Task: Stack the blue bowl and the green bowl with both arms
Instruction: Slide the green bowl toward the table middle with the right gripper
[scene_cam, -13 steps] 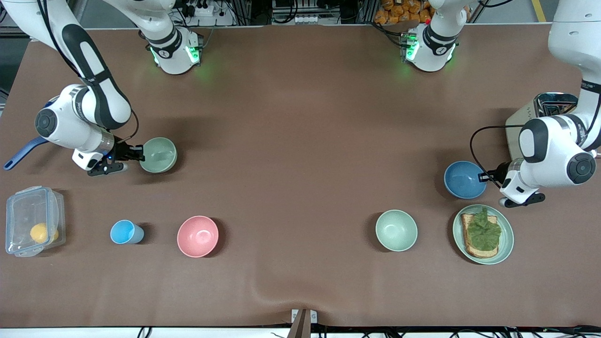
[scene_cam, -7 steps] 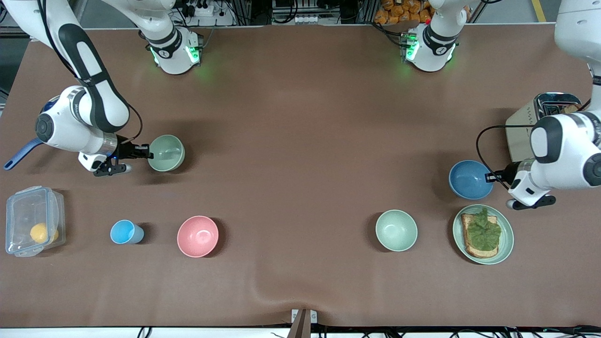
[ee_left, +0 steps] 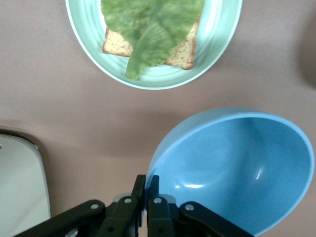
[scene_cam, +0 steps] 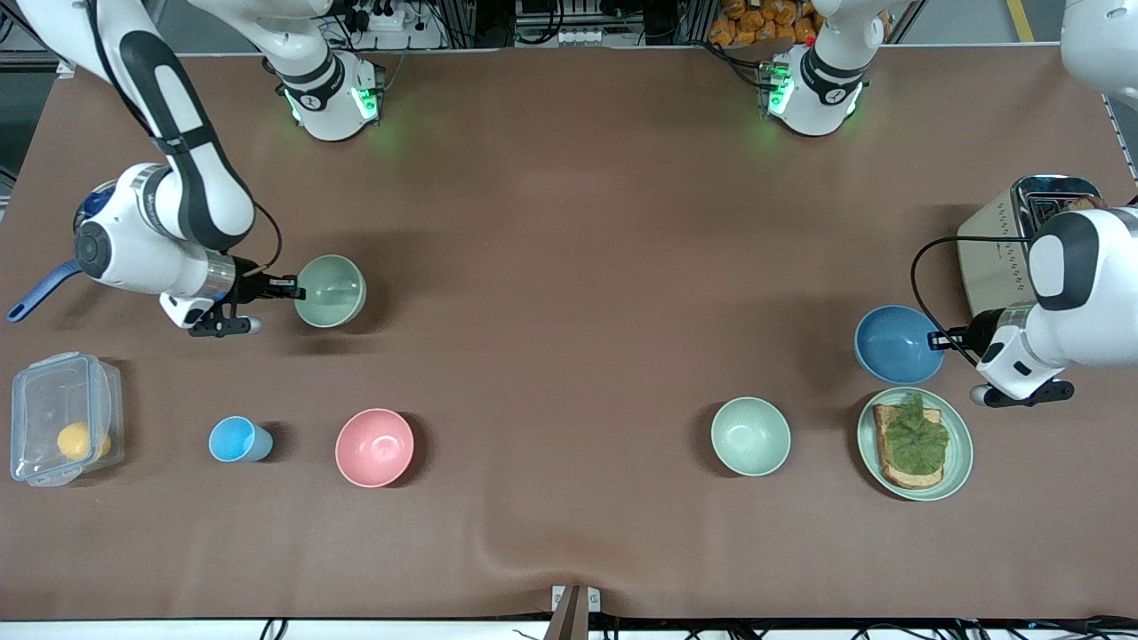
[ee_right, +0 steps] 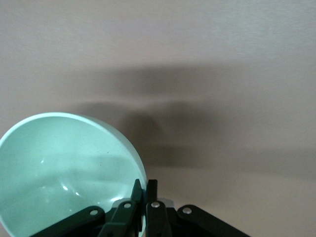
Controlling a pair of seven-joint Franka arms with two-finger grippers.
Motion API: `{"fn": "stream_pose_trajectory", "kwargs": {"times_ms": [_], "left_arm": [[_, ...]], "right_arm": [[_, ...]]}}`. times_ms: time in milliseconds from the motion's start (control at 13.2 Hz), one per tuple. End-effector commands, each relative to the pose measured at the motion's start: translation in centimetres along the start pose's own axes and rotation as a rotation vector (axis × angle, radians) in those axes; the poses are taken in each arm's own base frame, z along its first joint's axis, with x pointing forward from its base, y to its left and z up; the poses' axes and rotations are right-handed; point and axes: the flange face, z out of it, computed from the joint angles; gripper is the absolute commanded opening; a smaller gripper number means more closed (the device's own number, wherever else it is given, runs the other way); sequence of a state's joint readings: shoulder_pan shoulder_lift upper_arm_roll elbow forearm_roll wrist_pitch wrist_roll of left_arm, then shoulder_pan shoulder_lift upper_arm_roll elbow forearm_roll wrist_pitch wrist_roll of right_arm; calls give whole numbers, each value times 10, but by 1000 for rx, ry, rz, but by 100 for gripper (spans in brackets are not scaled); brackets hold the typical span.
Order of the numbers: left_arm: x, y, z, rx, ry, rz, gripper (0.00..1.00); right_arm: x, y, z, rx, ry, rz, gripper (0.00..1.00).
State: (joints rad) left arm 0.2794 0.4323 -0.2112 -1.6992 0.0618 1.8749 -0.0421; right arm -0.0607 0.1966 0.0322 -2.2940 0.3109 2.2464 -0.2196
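Brown cloth-covered table [scene_cam: 569,222], wrinkled near the middle of the edge nearest the front camera. In a row along the nearer part, from the right arm's end toward the left arm's end, stand a clear lidded container [scene_cam: 62,418] with a yellow object inside, a light-blue cup [scene_cam: 236,439], a pink bowl [scene_cam: 374,447], a pale mint-green bowl [scene_cam: 750,436] and a pale-green plate [scene_cam: 960,453] bearing toast and a lettuce leaf. Farther from the camera, a metal toaster [scene_cam: 1000,240] stands at the left arm's end and a blue handle [scene_cam: 36,293] lies at the right arm's end.
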Motion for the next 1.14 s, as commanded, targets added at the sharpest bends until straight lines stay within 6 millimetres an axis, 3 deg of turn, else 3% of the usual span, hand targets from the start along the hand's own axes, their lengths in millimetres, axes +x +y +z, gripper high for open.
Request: {"fn": "stream_pose_trajectory", "kwargs": {"times_ms": [0, 303, 530, 682, 758, 909, 1061], "left_arm": [[-6, 10, -15, 8, 2, 27, 0], [-7, 17, -15, 5, -7, 23, 0], [-12, 36, -18, 3, -10, -7, 0], [-15, 51, -17, 2, -31, -25, 0], [-15, 57, -16, -7, -34, -40, 0], [-16, 66, -15, -33, -41, -62, 0], [-15, 65, -13, -37, -43, -64, 0]], "right_arm": [[-11, -58, -13, -4, 6, 82, 0], [-21, -133, -3, -17, 22, 183, 0], [-25, -177, 6, 11, 61, 251, 0], [-35, -220, 20, 25, 91, 310, 0], [-39, -235, 24, 25, 98, 313, 0], [-44, -246, 28, 24, 98, 325, 0], [-62, -290, 45, 31, 129, 369, 0]]}}
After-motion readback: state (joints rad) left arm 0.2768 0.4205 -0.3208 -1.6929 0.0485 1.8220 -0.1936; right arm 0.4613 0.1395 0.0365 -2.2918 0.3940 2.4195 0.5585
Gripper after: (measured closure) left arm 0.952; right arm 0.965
